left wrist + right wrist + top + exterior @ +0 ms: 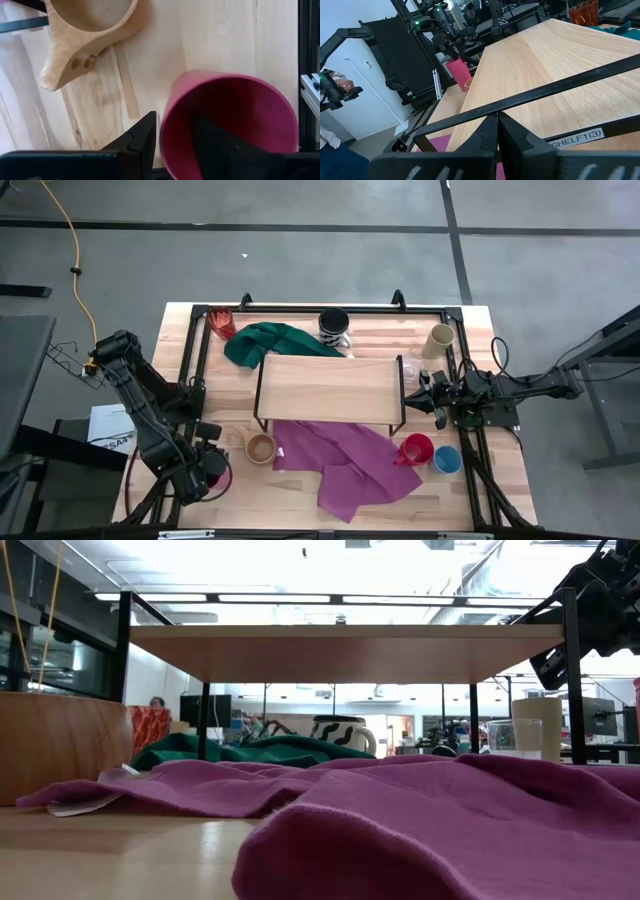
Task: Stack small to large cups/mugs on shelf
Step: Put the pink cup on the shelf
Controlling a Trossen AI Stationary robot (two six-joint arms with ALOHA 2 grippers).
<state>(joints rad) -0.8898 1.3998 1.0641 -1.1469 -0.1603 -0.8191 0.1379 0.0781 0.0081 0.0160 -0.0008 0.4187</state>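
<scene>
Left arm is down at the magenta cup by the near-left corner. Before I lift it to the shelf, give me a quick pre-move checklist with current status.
1. Left gripper astride the wall of the magenta cup, one finger inside, one outside: ok.
2. Grip closed firmly on that wall: not yet.
3. Magenta cup upright: ok.
4. Tan wooden cup apart from the magenta cup: ok.
5. Shelf top bare for placing: ok, no cup on it.
6. Right gripper shut, parked at the shelf's right end, clear of the left arm's path: ok.
</scene>
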